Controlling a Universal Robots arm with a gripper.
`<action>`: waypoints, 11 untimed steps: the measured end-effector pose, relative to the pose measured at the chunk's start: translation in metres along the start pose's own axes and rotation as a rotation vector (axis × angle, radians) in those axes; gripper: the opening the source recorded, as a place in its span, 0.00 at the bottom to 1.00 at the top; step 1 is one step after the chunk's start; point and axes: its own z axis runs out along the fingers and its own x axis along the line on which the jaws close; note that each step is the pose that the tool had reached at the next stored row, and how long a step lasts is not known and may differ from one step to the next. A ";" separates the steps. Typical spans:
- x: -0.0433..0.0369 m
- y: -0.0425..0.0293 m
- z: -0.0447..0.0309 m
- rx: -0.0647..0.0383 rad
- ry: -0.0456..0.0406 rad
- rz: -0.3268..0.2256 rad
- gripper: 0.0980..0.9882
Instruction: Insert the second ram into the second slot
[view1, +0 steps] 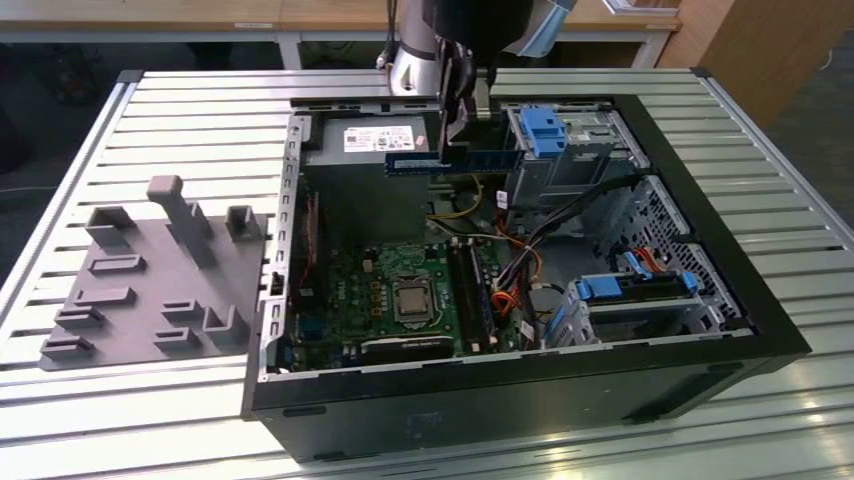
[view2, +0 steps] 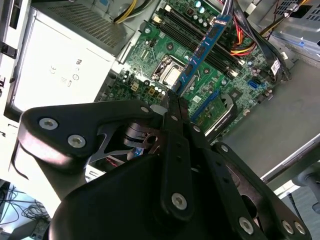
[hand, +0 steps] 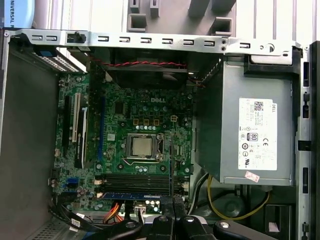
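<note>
Over open case, gripper apparently pinching second ram.

Surface: one, ribbed metal.
Arm: one.
End effector: one.
Ram: two blue sticks, one clamped in the end effector.
Case: one, black, lying open on the surface.
Motherboard: one, green.
CPU socket: one.
Power supply: one grey box, with one white label in the first wrist view.
Memory slots: more than one dark slot side by side; the exact count cannot be told.
Drive bays with blue clips: two in the exterior view.
Fixture: one grey plate beside the case, with one tall post and several low blocks.
</note>
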 end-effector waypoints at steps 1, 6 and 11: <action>0.0008 0.0000 0.0000 0.000 0.0001 0.000 0.02; 0.0040 0.0001 -0.0001 0.000 0.0001 0.000 0.02; 0.0051 0.0002 0.0002 0.001 -0.0015 0.046 0.02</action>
